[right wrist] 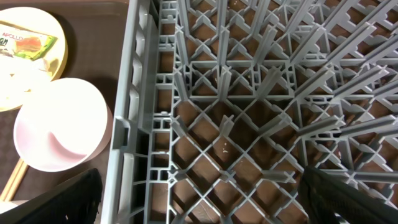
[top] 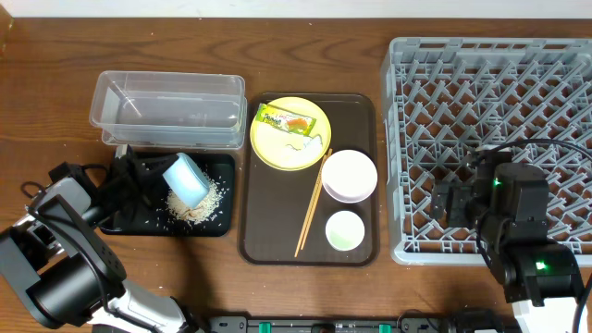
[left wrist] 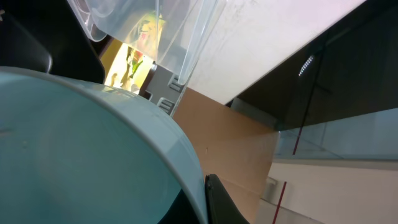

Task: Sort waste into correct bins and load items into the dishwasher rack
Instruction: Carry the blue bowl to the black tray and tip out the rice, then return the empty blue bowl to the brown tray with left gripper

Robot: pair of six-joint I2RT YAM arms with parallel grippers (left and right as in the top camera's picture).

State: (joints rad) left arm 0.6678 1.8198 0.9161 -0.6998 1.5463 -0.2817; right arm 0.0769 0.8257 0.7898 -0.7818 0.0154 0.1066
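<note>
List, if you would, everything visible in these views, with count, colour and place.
table: 1, brown wood, under everything
clear bins: apparently 2 nested, transparent, back left
black bin: 1, black, in front of the clear bins
rice: scattered grains, whitish, in the black bin
blue cup: 1, light blue, tilted over the black bin
tray: 1, dark brown, centre
plate: 1, yellow, back of the tray
wrapper: 1, green and yellow, on the plate
bowl: 1, pink, right side of the tray
green cup: 1, pale green, front right of the tray
chopsticks: 1 pair, tan, diagonal on the tray
dishwasher rack: 1, grey, right
left tool: 1, black, shut on the blue cup
right tool: 1, black, open above the dishwasher rack
</note>
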